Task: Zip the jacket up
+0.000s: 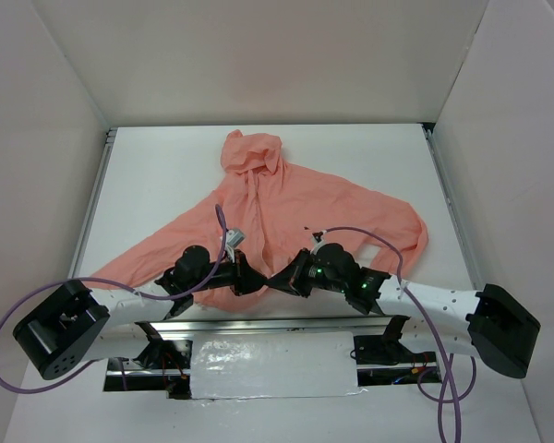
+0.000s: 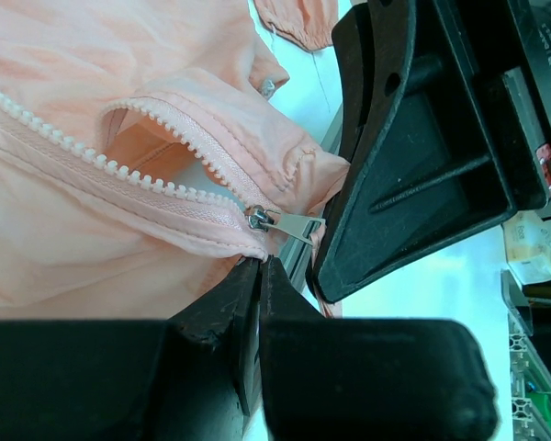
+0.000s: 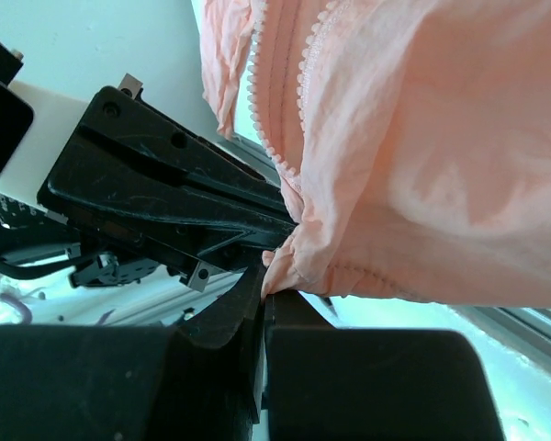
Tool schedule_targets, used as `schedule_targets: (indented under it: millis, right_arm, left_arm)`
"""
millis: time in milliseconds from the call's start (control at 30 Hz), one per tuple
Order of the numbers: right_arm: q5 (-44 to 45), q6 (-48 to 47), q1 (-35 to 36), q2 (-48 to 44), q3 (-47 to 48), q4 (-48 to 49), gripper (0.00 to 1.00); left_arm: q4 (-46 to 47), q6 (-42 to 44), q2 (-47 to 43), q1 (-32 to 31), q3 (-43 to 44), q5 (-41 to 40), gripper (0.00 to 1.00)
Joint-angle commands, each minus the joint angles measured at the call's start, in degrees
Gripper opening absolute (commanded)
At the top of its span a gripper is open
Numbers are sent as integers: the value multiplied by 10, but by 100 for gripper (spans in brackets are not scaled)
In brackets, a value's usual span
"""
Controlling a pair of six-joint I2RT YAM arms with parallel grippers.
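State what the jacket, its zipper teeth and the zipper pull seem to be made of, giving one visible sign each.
The jacket: thin woven fabric, probably synthetic, matte; it creases finely and its hem puckers.
The zipper teeth: likely moulded plastic, pale and dull; chunky rounded blocks.
The zipper pull: metal, it seems; a flat silvery tab with a bright glint.

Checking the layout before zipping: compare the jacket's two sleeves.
The left sleeve lies straight, angled toward the near-left; the right sleeve folds at its elbow back toward the near edge. The left sleeve reaches farther sideways than the right sleeve. Both are salmon-pink and lie on the table.
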Motion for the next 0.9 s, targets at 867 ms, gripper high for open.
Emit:
schedule_targets:
  millis: [867]
  right_arm:
    - [-37, 107, -39, 14, 15, 17, 0]
  left_arm:
    - [30, 29, 3, -12, 11, 20, 0]
